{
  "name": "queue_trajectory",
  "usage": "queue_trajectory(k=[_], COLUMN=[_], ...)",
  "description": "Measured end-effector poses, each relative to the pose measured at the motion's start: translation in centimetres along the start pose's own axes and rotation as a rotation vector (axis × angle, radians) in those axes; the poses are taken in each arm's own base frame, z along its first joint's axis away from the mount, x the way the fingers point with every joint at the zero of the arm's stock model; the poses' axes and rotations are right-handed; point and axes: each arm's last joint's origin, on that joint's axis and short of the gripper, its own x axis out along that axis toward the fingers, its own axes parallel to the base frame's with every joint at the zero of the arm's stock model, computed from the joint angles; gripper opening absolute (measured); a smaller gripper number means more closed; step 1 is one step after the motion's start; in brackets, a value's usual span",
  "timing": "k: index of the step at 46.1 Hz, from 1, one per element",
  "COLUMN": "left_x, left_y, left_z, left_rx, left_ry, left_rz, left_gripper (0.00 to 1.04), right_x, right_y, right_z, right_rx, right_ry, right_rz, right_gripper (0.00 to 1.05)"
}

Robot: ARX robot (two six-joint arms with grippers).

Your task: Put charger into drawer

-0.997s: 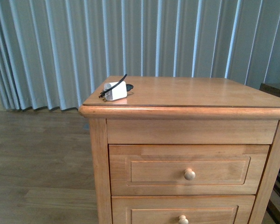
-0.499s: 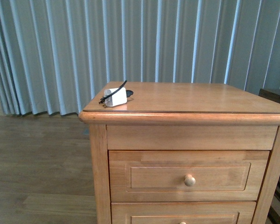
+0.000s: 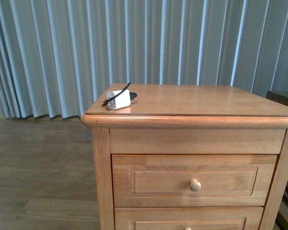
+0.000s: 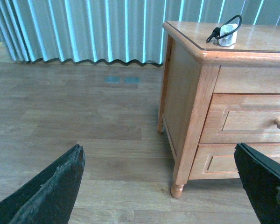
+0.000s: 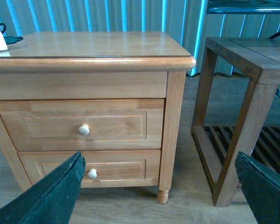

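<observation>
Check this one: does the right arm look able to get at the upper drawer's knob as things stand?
Probably yes. In the right wrist view the knob of the shut upper drawer faces the open right pincer with nothing between them; the side table stands off to one side.

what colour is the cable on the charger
Black. The cable loops up from the white charger and shows best in the left wrist view.
</observation>
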Motion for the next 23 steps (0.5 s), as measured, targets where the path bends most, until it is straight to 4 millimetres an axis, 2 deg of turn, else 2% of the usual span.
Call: queue_trajectory(k=[16,23], left_x=[0.00,0.00], left_y=[0.00,0.00], left_z=[0.00,0.00], left_rx=[0.000,0.000], left_ry=[0.000,0.000], left_rz=[0.000,-0.001], left_gripper=[0.99,0.99], right_x=[0.00,0.27], right_y=[0.00,0.21], right_z=[-0.01,-0.62], right_rx=[0.000,0.037], right_ry=[0.000,0.116], right_rz=[0.000,0.306], right_gripper=[0.96,0.96])
